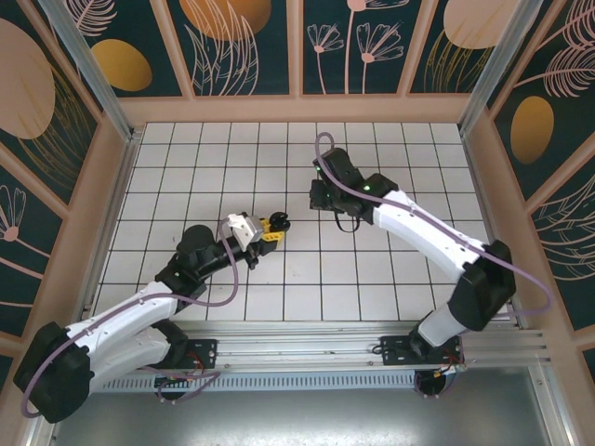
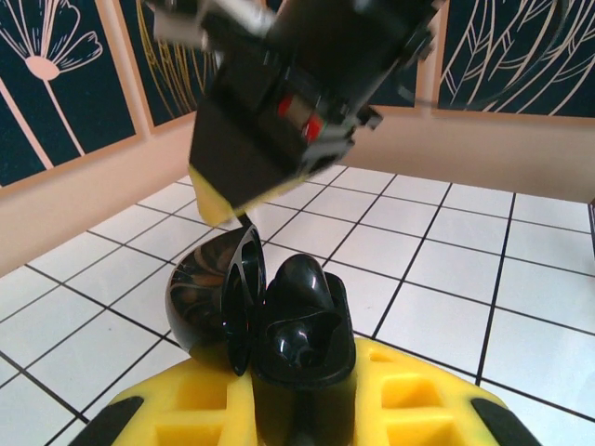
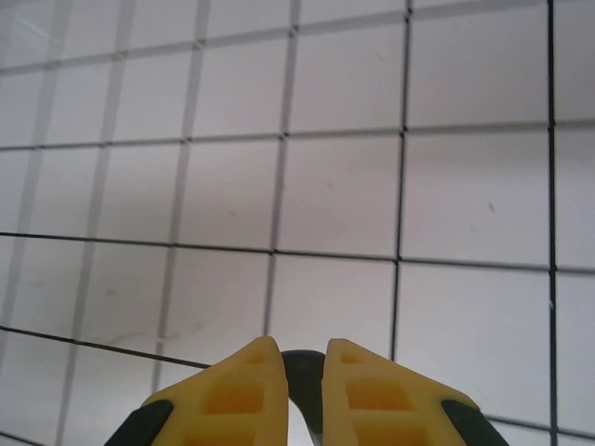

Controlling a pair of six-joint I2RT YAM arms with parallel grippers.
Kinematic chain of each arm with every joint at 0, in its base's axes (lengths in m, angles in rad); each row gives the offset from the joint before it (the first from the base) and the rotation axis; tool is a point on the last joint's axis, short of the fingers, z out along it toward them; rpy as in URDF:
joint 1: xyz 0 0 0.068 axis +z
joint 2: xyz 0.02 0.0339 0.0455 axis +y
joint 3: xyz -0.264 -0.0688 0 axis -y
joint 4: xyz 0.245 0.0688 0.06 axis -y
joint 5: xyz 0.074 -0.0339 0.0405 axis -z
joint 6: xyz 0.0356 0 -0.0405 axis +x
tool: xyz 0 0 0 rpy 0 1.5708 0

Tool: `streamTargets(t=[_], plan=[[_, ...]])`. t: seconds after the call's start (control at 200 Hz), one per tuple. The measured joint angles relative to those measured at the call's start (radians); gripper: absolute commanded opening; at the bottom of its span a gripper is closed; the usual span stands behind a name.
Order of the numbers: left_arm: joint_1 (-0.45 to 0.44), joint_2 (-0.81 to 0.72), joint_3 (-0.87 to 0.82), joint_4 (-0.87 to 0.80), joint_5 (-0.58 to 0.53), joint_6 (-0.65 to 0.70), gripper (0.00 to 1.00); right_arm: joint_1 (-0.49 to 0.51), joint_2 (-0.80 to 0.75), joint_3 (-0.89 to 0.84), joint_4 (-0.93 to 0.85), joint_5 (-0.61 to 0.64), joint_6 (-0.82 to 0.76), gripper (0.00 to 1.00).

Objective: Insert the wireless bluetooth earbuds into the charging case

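The left gripper (image 1: pixel 270 229) was clamped shut on the black charging case (image 2: pixel 302 330), whose lid (image 2: pixel 216 293) was swung open to one side. In the top view the right gripper (image 3: pixel 302 358) stood near the case, off to its right and a little farther out. Its jaws were drawn nearly together on a small dark thing, probably a black earbud (image 3: pixel 302 383). Which way its stem ran was hidden between the fingers. The case's glossy hollows were too dark to tell whether anything sat in them.
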Motion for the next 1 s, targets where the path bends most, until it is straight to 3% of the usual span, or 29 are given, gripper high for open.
streamTargets(t=[0.45,1.001], plan=[[0.000,0.132,0.089,0.070,0.049,-0.004,0.00,0.125,-0.317,-0.187,0.353,-0.009,-0.154,0.09],[0.000,0.156,0.137,0.089,0.093,-0.027,0.00,0.153,-0.314,-0.255,0.497,-0.215,-0.298,0.08]])
